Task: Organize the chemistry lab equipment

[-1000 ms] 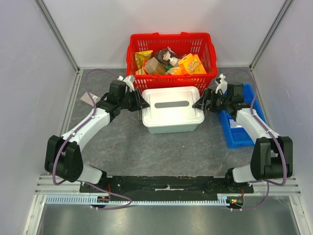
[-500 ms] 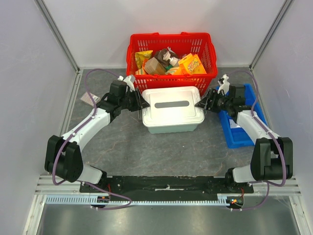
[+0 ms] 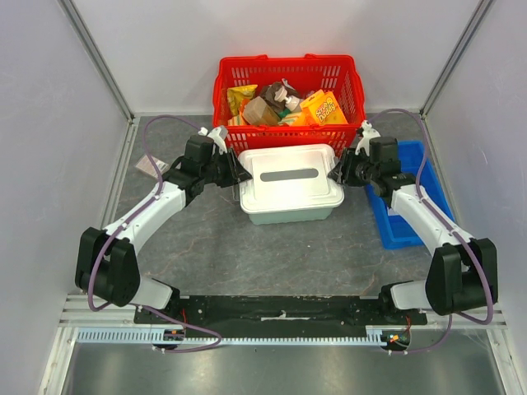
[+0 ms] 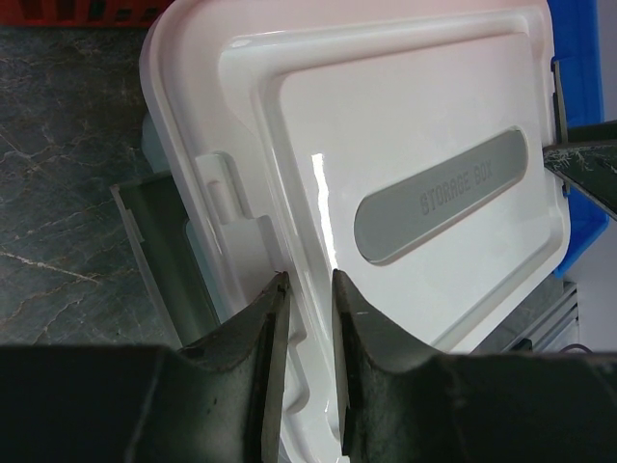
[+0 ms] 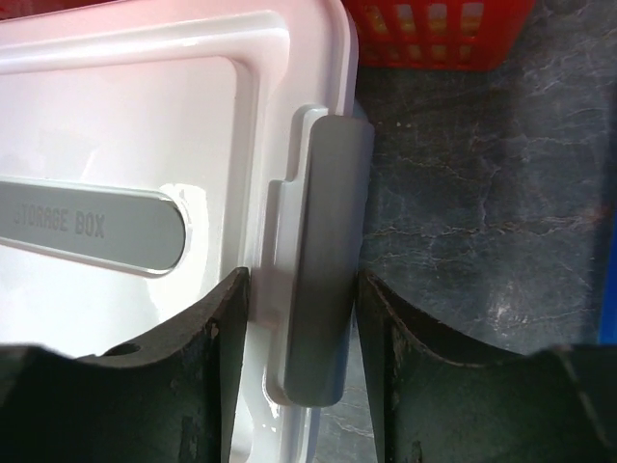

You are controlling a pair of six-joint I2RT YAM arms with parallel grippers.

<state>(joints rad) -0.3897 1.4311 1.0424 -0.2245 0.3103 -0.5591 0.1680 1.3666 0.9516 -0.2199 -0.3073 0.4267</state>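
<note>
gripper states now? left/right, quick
Left gripper: closed on the lid edge.
Right gripper: open, fingers straddling the grey latch, not yet clamped.

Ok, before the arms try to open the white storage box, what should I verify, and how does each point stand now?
1. Left gripper pinches the rim of the white plastic box lid: ok.
2. Left grey plastic latch swung out, free: ok.
3. Right gripper straddles the right grey latch: ok.
4. Right fingers clamped on it: cannot tell.
5. Right latch released: not ok, it sits flush against the lid.
</note>
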